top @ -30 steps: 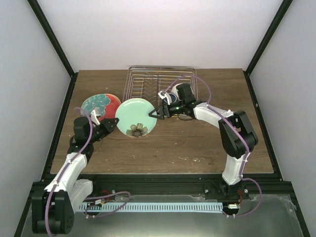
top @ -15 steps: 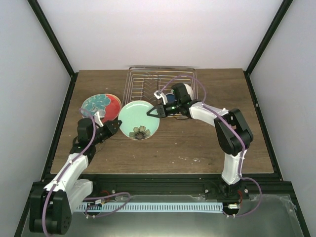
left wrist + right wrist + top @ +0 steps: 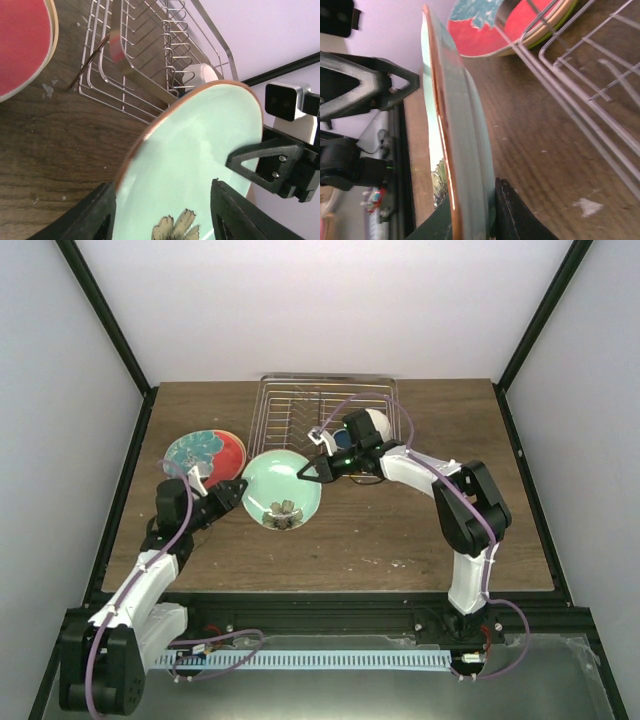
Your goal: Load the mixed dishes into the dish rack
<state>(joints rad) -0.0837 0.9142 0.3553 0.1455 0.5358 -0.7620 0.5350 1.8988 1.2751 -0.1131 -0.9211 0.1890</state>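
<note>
A pale-green plate with a brown flower stands on edge above the table, between my two grippers. My right gripper is shut on its right rim; in the right wrist view the plate's rim sits clamped between the fingers. My left gripper is open at the plate's left edge, with the plate's face showing between its spread fingers. The dish rack stands behind, holding a small white cup and a dark blue mug. A red-rimmed, teal-patterned plate lies on the table at the left.
The red plate lies left of the wire rack, on top of other plates whose yellow and green edges show beneath it. The rack's near corner is close to my right gripper. Bare wood lies in front.
My right gripper has shut on the plate's right rim. My left gripper has opened and let the plate go. The plate has shifted slightly toward me.
</note>
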